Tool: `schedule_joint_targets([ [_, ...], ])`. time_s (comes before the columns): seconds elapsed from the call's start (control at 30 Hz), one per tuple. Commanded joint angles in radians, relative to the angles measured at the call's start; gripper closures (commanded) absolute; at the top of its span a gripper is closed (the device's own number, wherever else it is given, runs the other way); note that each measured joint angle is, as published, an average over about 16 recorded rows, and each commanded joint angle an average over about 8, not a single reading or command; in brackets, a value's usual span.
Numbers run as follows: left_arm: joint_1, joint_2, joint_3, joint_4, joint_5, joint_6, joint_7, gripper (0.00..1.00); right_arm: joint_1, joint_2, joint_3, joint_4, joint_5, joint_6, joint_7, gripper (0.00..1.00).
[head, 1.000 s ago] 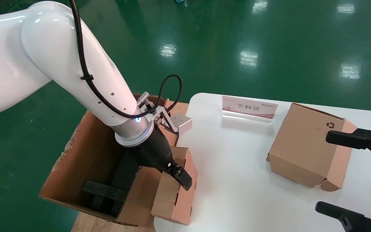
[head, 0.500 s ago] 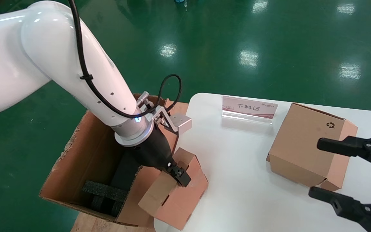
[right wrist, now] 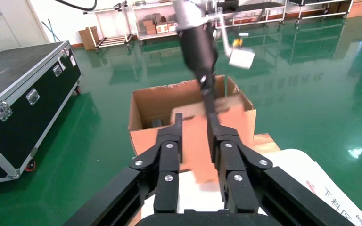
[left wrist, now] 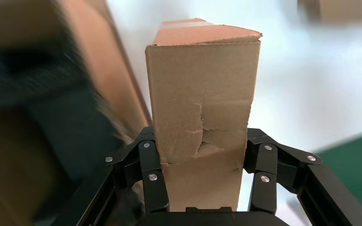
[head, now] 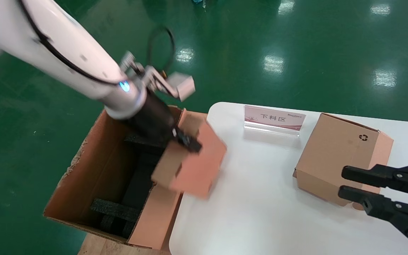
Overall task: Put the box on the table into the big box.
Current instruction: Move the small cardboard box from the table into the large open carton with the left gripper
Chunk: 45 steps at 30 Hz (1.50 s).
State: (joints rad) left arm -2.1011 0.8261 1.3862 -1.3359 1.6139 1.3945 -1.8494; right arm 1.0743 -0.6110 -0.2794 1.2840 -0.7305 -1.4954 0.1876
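Above the big box point(head: 94, 170), left pincer point(head: 186, 141) clamps the box point(head: 193, 166), tilted tableward.

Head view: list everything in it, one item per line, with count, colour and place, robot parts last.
box: one, plain brown, lifted off the table and tilted, over the near-table wall of the big box.
big box: one, brown, open, on a wooden stand left of the table.
black foam pieces: several, black, inside the big box.
box with recycling symbol: one, brown, on the table's right part.
sign: one, pink and white with clear base, at the table's far edge.
table: one, white.
floor: green, glossy.
left tool: one, black, shut on the box.
right tool: one, black, slightly open, empty, beside the recycling-symbol box.
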Motion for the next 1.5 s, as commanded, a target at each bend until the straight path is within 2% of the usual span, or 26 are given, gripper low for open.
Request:
schedule_joint_targets([
  [0.03,-0.019,-0.021,-0.023,0.001,0.016,-0.012,0.008,1.00,0.000,0.000,0.000,0.000,0.000,0.000,0.000,0.00],
  [0.43,-0.130,-0.169,-0.239,-0.022,0.099,-0.079,0.095,1.00,0.000,0.000,0.000,0.000,0.000,0.000,0.000,0.00],
  [0.67,-0.189,-0.211,-0.277,-0.030,0.151,-0.070,0.120,1.00,0.000,0.000,0.000,0.000,0.000,0.000,0.000,0.00],
  [0.8,-0.227,-0.219,-0.246,-0.030,0.170,-0.041,0.122,1.00,0.000,0.000,0.000,0.000,0.000,0.000,0.000,0.00],
  [1.17,-0.333,-0.208,-0.083,0.032,0.175,0.110,0.114,1.00,0.000,0.000,0.000,0.000,0.000,0.000,0.000,0.00],
  [1.5,-0.390,-0.234,0.082,0.080,0.096,0.160,0.077,1.00,0.000,0.000,0.000,0.000,0.000,0.000,0.000,0.00],
])
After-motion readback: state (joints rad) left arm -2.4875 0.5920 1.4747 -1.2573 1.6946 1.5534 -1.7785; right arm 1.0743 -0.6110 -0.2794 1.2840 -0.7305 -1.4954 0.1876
